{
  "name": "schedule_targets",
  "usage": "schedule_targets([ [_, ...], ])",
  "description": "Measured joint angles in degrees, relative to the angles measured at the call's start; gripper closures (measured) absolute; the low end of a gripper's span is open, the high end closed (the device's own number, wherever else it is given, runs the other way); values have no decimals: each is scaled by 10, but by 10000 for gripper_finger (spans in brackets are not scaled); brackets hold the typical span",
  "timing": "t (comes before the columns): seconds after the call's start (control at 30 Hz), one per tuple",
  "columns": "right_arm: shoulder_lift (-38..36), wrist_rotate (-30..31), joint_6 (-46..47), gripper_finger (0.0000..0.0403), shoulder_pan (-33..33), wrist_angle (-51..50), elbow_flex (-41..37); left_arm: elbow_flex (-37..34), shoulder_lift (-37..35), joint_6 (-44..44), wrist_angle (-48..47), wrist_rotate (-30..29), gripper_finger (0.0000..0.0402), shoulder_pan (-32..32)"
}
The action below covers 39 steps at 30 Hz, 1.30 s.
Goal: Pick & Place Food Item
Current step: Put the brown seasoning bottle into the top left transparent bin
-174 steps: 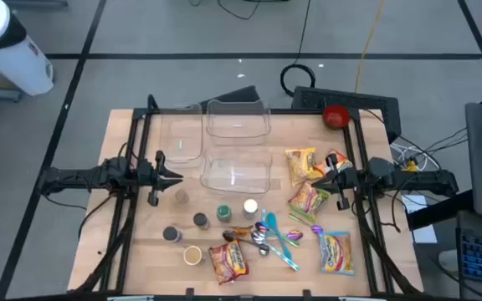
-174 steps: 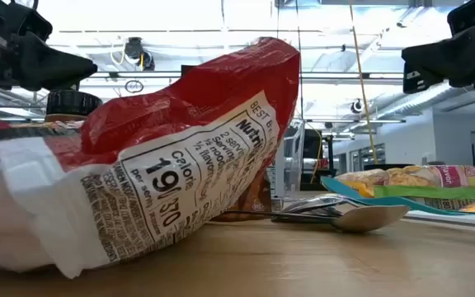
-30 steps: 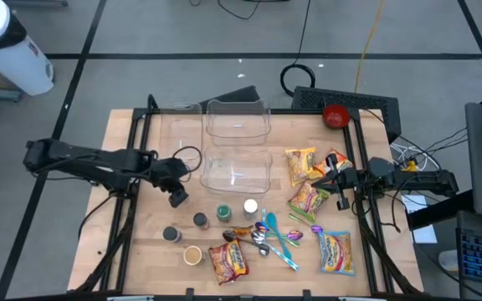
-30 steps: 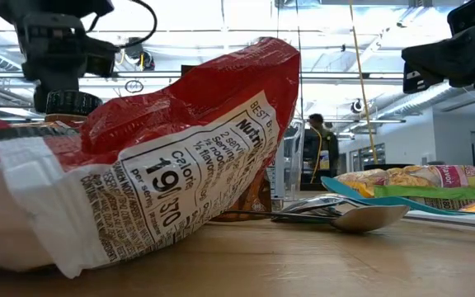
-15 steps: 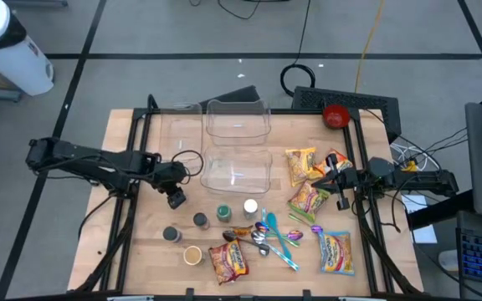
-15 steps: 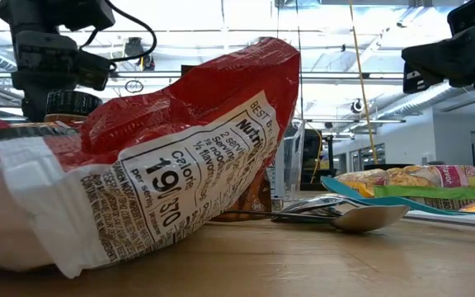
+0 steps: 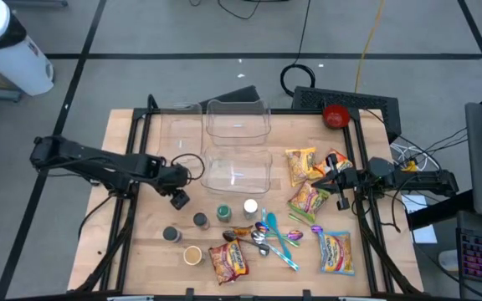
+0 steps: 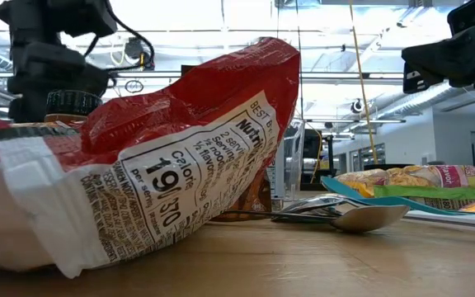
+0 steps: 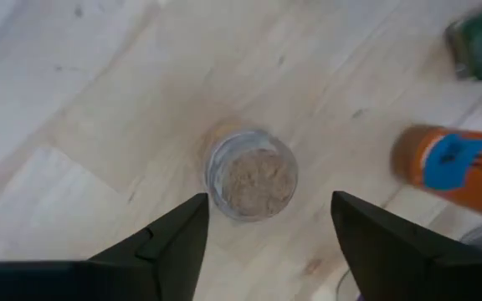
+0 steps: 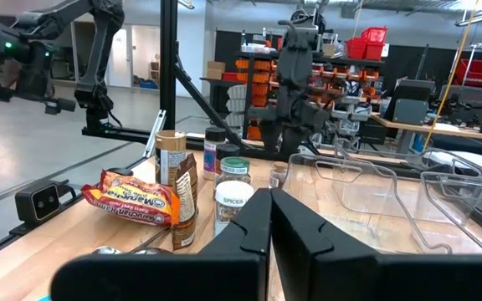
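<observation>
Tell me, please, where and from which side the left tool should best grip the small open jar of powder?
Probably by the round glass wall, coming straight down from above. The jar stands upright on the table with its open mouth up, and the left tool hangs over it with fingers spread to either side, nothing crowding its sides.

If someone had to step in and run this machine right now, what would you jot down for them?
Left gripper: open, poised directly above a small clear jar of brownish powder standing on the wooden table; not gripping yet.
Right gripper: shut, empty, waiting at the table's right side by the yellow snack bags.
Clear containers at table centre: nothing in them.
Done: nothing placed.
Left: close on the jar, lift it, set it down wherever it belongs; the pictures don't show where.
</observation>
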Motion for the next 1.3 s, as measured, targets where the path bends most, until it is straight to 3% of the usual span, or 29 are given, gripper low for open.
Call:
schedule_targets([
  [0.27, 0, 0, 0, 403, 0, 0, 0, 0, 62, 27, 4, -27, 78, 0],
  [0.5, 0, 0, 0, 403, 0, 0, 0, 0, 80, 45, 5, -28, 71, 0],
  [0.67, 0, 0, 0, 403, 0, 0, 0, 0, 80, 45, 5, -27, 104, 0],
  [0.97, 0, 0, 0, 403, 0, 0, 0, 1, 76, 50, 8, -27, 222, 0],
  [1.3, 0, 0, 0, 403, 0, 0, 0, 59, 54, 61, -13, 18, 222, -1],
])
